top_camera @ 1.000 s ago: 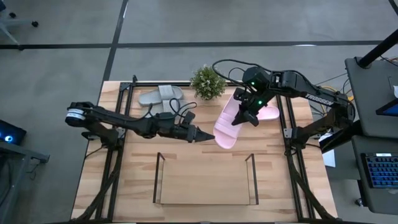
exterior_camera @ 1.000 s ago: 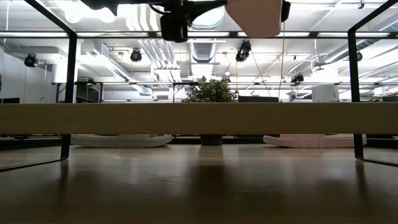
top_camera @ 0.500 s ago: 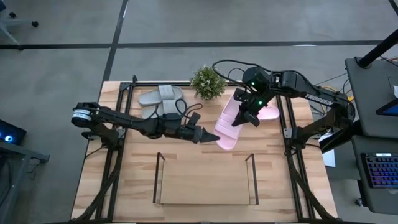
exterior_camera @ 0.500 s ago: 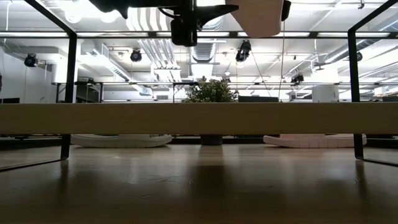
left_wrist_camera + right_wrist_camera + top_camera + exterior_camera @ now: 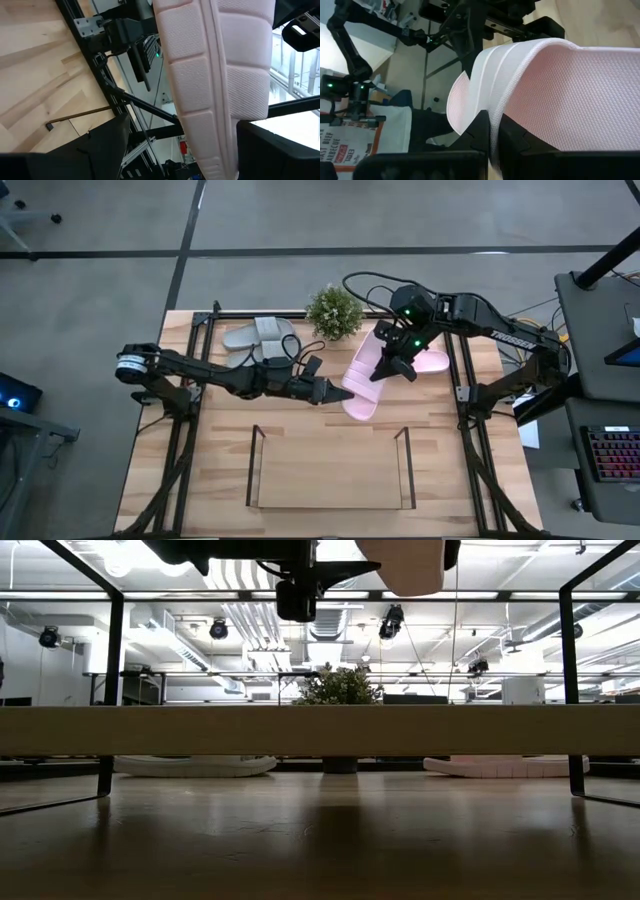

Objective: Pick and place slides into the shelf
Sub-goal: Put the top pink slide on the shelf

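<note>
We keep the right gripper (image 5: 388, 368) pinched tight on the strap of a pink sandal (image 5: 362, 383), held above the table, so its toe sits between the left gripper's (image 5: 345, 394) wide-open fingers for handover toward the shelf (image 5: 330, 468).

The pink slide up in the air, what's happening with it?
The right hand is shut on a pink slide and holds it above the table, behind the empty wire shelf. The left hand, open, reaches in at the slide's free end, as if for a handover. The other pink slide and the grey pair lie at the back of the table beside a small plant.
</note>
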Available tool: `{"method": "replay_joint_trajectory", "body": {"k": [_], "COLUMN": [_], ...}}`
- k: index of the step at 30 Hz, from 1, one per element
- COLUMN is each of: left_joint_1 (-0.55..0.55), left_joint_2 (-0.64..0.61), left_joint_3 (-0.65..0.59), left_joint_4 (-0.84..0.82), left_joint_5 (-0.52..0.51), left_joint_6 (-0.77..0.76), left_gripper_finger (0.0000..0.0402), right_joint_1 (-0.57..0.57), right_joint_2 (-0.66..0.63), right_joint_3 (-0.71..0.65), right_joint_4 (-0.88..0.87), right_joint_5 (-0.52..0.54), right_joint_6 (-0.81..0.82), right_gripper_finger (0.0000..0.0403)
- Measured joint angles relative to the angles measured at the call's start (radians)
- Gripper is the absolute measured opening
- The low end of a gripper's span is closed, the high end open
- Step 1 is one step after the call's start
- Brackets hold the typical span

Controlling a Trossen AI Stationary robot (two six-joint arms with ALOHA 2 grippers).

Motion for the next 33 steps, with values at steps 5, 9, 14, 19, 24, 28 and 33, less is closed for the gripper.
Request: {"method": "replay_joint_trajectory", "body": {"k": [5,9,14,19,24,28,33], "left_joint_1": [0.002,0.008,0.020,0.028,0.032,0.032,0.033], "left_joint_2": [0.000,0.000,-0.001,-0.001,-0.002,-0.002,-0.002], "left_joint_3": [0.000,0.000,0.000,0.000,0.000,0.000,0.000], "left_joint_4": [-0.008,-0.012,-0.009,-0.009,-0.016,-0.015,-0.014], "left_joint_5": [0.000,0.001,0.003,0.004,0.006,0.006,0.008], "left_joint_6": [0.000,0.000,0.000,0.000,0.005,0.028,0.027], "left_gripper_finger": [0.0292,0.0261,0.0200,0.0120,0.0032,0.0031,0.0031], "right_joint_1": [0.000,0.000,0.000,-0.001,-0.001,-0.001,0.000], "right_joint_2": [0.000,0.000,0.000,0.001,0.001,0.001,0.001], "right_joint_3": [0.000,0.000,-0.001,-0.001,-0.001,-0.001,-0.001], "right_joint_4": [0.005,0.010,0.032,0.035,0.038,0.045,0.060], "right_joint_5": [0.000,0.000,0.004,0.008,0.008,0.007,0.027], "right_joint_6": [0.000,0.006,0.013,0.017,0.028,0.028,0.035], "right_gripper_finger": [0.0011,0.0011,0.0011,0.0011,0.0011,0.0011,0.0013]}}
